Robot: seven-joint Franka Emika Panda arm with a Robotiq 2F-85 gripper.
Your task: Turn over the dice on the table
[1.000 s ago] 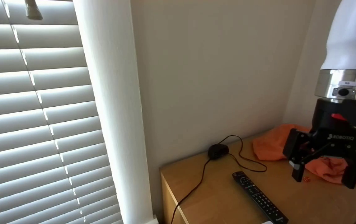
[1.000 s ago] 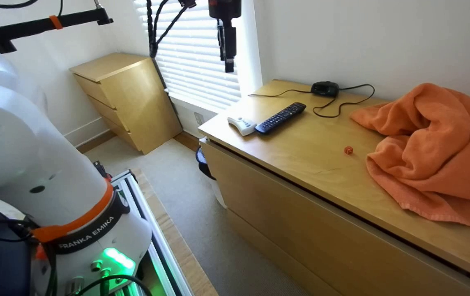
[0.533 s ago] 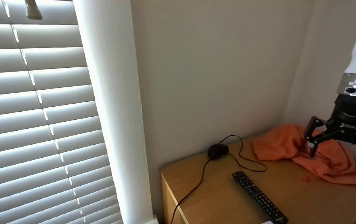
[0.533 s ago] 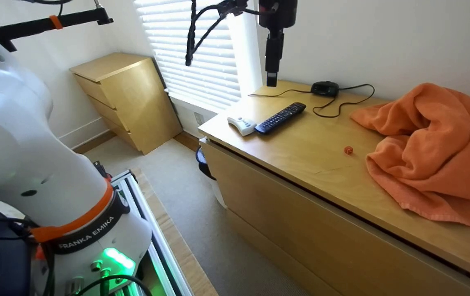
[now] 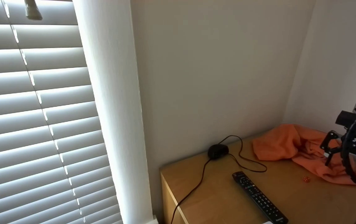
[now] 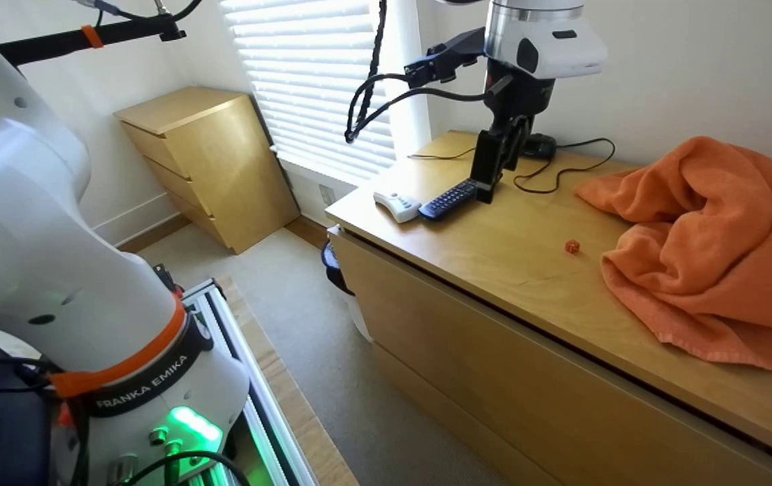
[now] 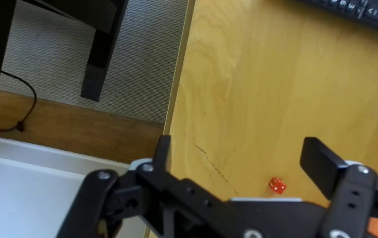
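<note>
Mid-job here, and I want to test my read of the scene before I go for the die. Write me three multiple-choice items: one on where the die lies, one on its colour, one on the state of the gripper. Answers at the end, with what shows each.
1. Where is the die?
A) On the table, between the black remote and the orange cloth
B) On top of the orange cloth
C) On top of the black remote

2. What colour is the die?
A) White
B) Blue
C) Red

3. What state is the gripper in?
A) Shut on the die
B) Open
C) Shut on the black remote

Answers:
1: A, since both exterior views show it on the wood with the black remote to one side and the orange cloth to the other.
2: C, since the wrist view shows red faces with white pips.
3: B, since the wrist view shows its fingers wide apart.
</note>
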